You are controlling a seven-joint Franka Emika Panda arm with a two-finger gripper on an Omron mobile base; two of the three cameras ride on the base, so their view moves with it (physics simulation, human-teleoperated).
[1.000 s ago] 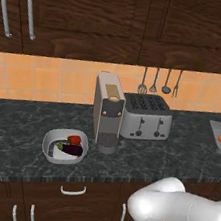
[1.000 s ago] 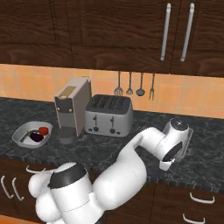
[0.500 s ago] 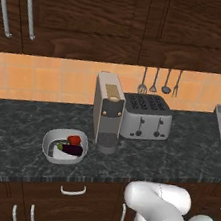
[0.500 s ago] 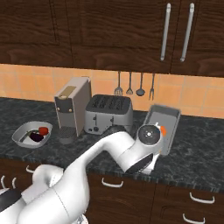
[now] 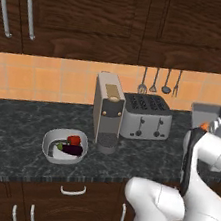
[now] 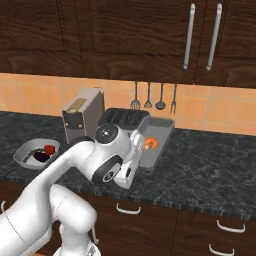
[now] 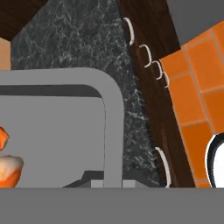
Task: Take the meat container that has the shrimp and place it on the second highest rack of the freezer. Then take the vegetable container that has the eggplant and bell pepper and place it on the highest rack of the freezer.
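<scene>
The shallow grey rectangular meat container [image 6: 156, 137] with the orange shrimp [image 6: 151, 144] is held clear of the dark marbled counter [image 6: 210, 165], tilted, its near rim pinched in the closed two-finger gripper [image 6: 138, 148], presumably for carrying to the freezer, while the white rounded-square vegetable container [image 5: 64, 146] is left on the counter.

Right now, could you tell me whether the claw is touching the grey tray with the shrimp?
Touching. In the right base view the tray hangs tilted above the counter at the claw, shut on its rim.
</scene>
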